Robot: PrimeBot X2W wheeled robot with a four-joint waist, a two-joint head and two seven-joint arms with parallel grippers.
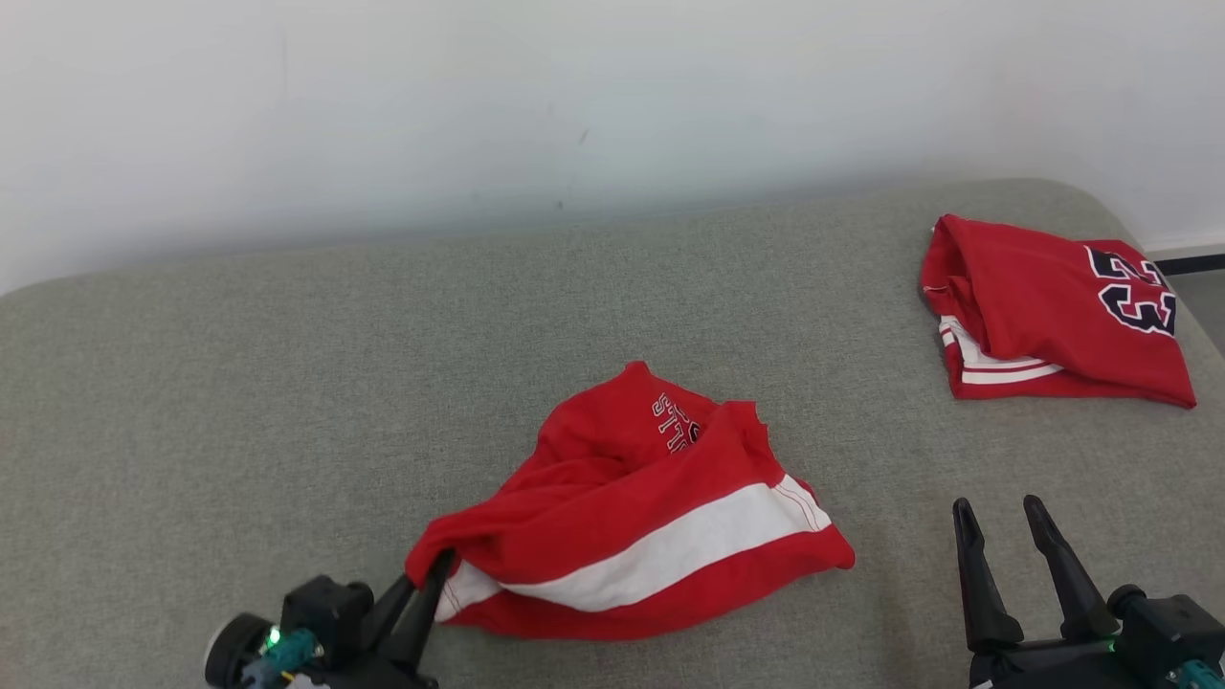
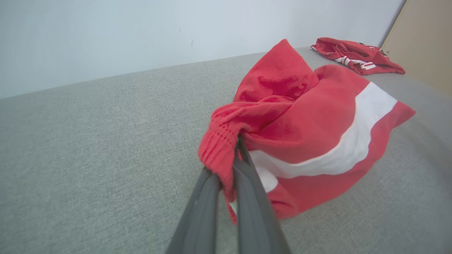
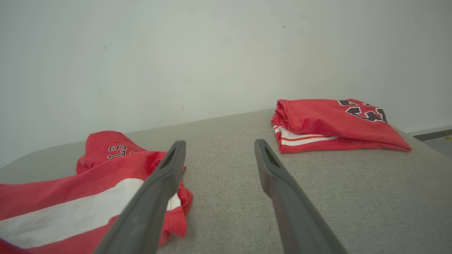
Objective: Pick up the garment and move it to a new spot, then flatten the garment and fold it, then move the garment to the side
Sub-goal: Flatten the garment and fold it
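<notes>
A pale wall [image 1: 478, 96] rises behind the grey cushion [image 1: 239, 383]. The garment [image 1: 651, 517], red with a white band, lies crumpled at the cushion's middle, toward its front. A folded red jersey [image 1: 1043, 325] sits at the cushion's far right corner. The right gripper [image 1: 995, 501] hovers over the cushion's front right, fingers spread wide, holding nothing. The left gripper [image 1: 438, 566], at the cushion's front left, is pinched on what seems to be the garment's ribbed hem.

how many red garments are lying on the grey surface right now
2. The crumpled garment with a white stripe lies front and centre, one edge pinched in the left claw. The folded garment sits at the far right. Nothing suggests a hidden third.
</notes>
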